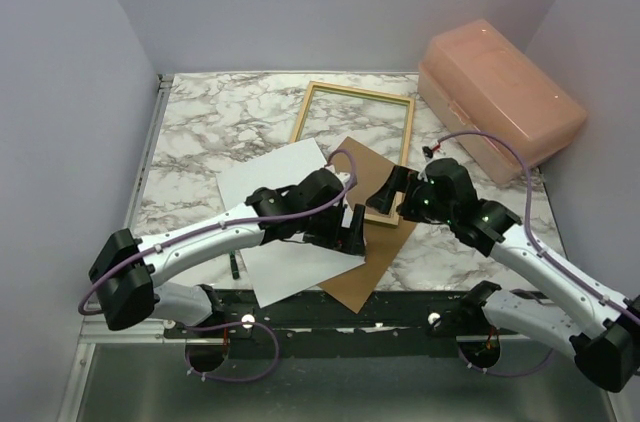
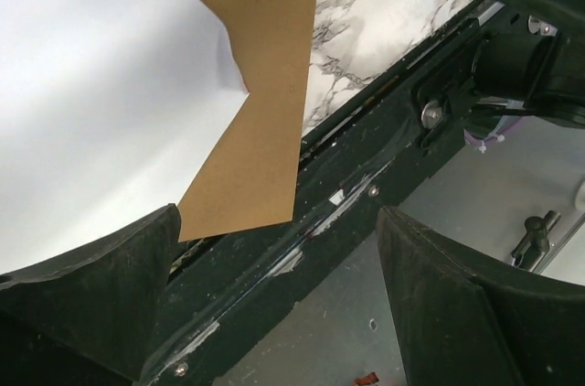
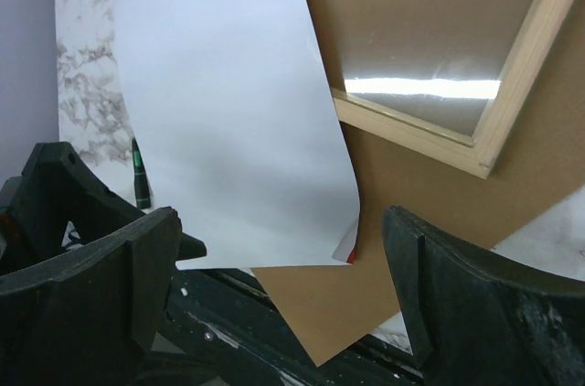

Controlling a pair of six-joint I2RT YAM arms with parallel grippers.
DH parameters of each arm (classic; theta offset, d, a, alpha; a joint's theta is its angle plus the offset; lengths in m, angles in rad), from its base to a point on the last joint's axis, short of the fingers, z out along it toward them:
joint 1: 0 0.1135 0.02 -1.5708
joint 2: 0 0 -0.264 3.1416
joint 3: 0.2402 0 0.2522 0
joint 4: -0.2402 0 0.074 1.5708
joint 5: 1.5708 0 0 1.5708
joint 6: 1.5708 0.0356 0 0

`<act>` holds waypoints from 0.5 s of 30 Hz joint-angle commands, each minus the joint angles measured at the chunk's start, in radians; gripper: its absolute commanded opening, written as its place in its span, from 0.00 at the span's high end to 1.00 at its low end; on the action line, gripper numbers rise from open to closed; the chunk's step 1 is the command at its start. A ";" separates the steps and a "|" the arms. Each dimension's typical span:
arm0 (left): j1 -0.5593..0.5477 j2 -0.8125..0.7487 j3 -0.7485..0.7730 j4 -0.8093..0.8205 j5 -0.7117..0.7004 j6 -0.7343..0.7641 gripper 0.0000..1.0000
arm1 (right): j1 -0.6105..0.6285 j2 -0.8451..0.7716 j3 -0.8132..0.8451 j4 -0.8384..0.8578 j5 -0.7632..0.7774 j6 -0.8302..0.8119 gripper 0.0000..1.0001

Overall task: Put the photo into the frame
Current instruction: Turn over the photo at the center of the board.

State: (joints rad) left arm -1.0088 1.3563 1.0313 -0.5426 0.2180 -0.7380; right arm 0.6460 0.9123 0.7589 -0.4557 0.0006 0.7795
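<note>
Marble table, frame, photo, board, box

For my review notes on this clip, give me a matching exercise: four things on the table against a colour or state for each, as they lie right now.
Things:
1. the photo
2. the frame
3. the backing board
4. the plastic box

States:
A. pale wood side facing up
B. pink, at the far right of the table
C. white reverse side facing up
D. brown, lying under the photo's edge and the frame's near rail

Pairs: 1-C, 2-A, 3-D, 4-B
</note>
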 commanded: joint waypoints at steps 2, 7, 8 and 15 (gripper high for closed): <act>0.028 -0.112 -0.129 0.108 -0.004 -0.059 0.10 | -0.006 0.144 -0.003 0.120 -0.161 -0.084 0.00; 0.097 -0.196 -0.302 0.213 0.042 -0.139 0.10 | -0.008 0.338 0.033 0.131 -0.283 -0.131 0.02; 0.118 -0.215 -0.340 0.237 0.050 -0.161 0.10 | -0.009 0.373 0.037 0.128 -0.294 -0.134 0.03; 0.304 -0.418 -0.606 0.276 0.060 -0.241 0.15 | -0.016 0.485 -0.016 0.228 -0.382 -0.142 0.10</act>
State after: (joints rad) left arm -0.7990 1.0439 0.5301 -0.3149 0.2573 -0.9089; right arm 0.6392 1.3712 0.7658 -0.3283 -0.2832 0.6621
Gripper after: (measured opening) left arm 0.882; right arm 0.914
